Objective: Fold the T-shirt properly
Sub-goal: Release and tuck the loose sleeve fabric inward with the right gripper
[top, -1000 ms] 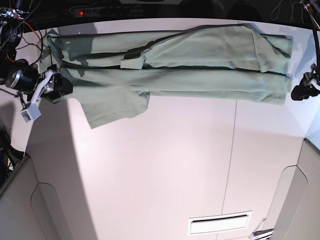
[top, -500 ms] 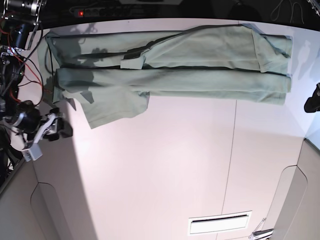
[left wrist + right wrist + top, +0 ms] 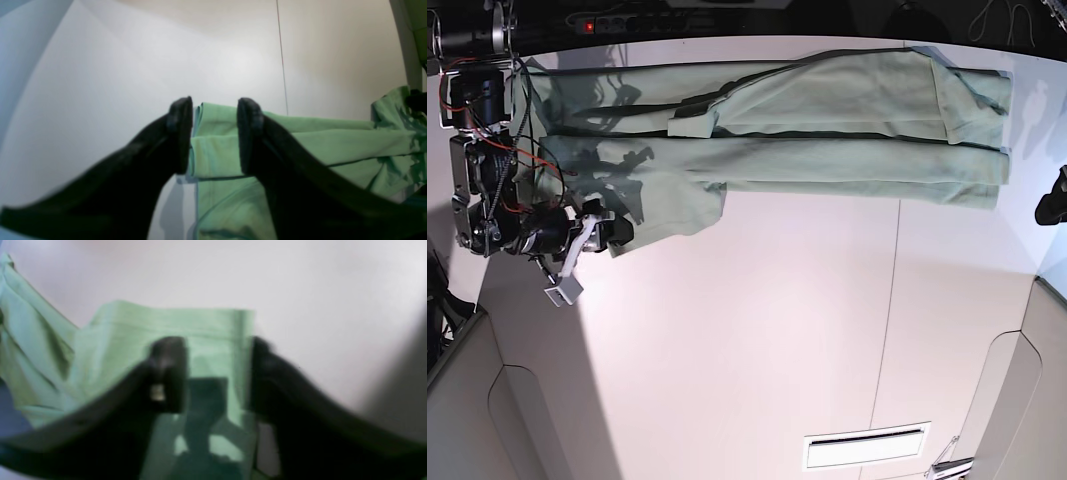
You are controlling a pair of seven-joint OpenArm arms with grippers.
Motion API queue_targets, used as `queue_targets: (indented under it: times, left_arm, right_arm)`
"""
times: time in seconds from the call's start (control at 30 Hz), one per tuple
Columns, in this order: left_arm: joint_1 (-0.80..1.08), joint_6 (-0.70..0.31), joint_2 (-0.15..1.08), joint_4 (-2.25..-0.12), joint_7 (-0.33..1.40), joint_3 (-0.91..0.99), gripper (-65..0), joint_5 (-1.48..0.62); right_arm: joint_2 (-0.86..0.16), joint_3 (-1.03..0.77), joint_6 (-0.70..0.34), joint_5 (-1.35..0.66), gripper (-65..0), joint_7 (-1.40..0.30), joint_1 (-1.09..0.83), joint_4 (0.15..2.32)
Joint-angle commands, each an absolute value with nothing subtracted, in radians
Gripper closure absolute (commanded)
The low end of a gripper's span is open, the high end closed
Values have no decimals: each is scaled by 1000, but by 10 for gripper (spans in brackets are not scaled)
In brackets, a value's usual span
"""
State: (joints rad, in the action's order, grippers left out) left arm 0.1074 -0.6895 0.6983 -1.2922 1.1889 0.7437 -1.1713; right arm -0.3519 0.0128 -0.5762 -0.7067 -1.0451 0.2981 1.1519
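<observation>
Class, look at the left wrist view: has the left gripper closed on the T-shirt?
No. The left gripper is open, its fingers apart, with the T-shirt lying on the table beyond them.

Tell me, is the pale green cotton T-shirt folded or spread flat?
Partly folded: the pale green cotton T-shirt lies in lengthwise layers, one sleeve sticking out.

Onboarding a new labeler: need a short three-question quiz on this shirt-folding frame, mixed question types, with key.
1. True or false: the right gripper is open over a sleeve of the T-shirt.
2. Where does the left gripper sit? A) clamped on the hem B) open, off the shirt's end C) over the neck band
3. Fill in: the T-shirt lies as a long band along the table's ____ edge in the base view.

Key: 1 true; 2 B; 3 top.
</observation>
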Motion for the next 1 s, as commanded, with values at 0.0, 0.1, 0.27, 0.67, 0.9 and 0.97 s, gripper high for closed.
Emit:
queue_targets:
  times: [0.0,0.1,0.27,0.67,0.9,0.97]
  left_arm:
    - [97,-698,728,-1308,1171,752,-249,-1193]
    - [97,-698,728,-1308,1171,752,-249,-1193]
    - [97,-698,728,-1308,1171,752,-249,-1192]
    - [97,-698,728,-1308,1171,752,-249,-1190]
    - [97,-698,728,-1308,1171,752,-249,-1190]
    - [97,-698,728,-1308,1171,752,-249,-1190]
  right_arm:
    - [-364,9,-579,-694,-56,-1055,314,1163]
    - [-363,-10,-580,-685,0,-1087,329,1169]
    - [-363,-112,-580,-724,0,-1130,301,1325]
    - [-362,-141,-581,-842,0,-1229,-141,1967]
    - [-363,-141,-581,-846,0,-1228,-312,2045]
    - [-363,-141,-581,-846,0,-1227,-329,2045]
